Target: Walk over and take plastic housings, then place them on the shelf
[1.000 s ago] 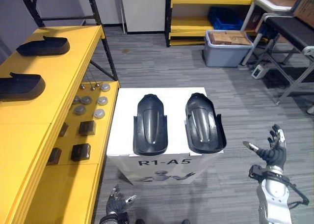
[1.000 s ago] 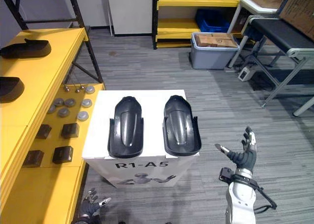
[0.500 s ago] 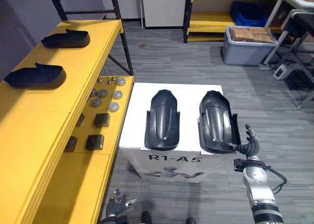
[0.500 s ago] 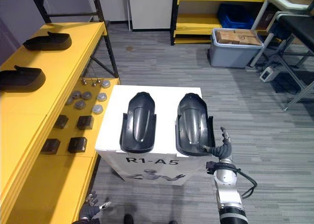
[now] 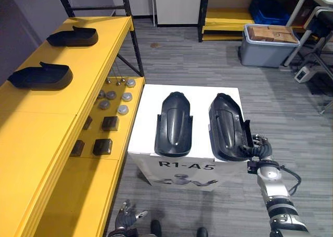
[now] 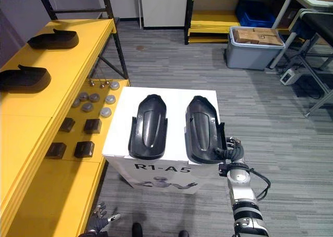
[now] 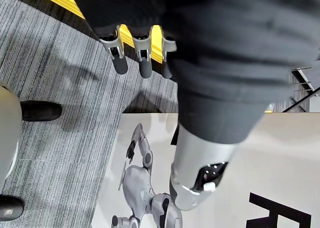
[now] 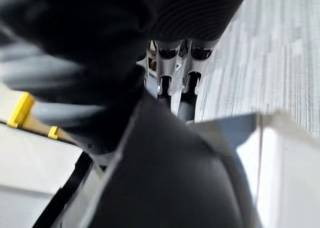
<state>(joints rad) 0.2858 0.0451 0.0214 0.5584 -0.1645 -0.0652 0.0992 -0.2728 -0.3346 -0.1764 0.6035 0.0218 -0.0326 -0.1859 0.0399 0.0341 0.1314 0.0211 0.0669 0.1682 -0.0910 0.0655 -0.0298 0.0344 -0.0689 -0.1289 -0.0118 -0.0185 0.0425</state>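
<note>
- The right hand (image 5: 258,146) is at the near right corner of the right housing (image 5: 226,125). It touches the housing's raised side edge, with the fingers bent towards it.
- The right wrist view gives the close look. The fingers (image 8: 172,73) run in a row just past the housing's dark curved shell, and their tips are hidden behind it. Whether they clasp the edge or merely rest against it I cannot tell.
- That housing lies on top of the white box (image 5: 147,112), parallel to the left housing (image 5: 173,123), with a strip of bare box top between them.
- The left hand (image 5: 126,219) hangs low in front of the box, over the grey floor (image 5: 291,112).
- The left wrist view shows its fingers (image 7: 145,58) straight and slack, holding nothing, with the box's printed front face just beyond.
- The eye views take in the yellow shelf (image 5: 47,128) on the robot's left. Its top board carries the near shelf housing (image 5: 37,77) and the far shelf housing (image 5: 73,38), both well apart from the box.
- On the shelf's lower board lie round metal parts (image 5: 112,99) and dark blocks (image 5: 104,135).
</note>
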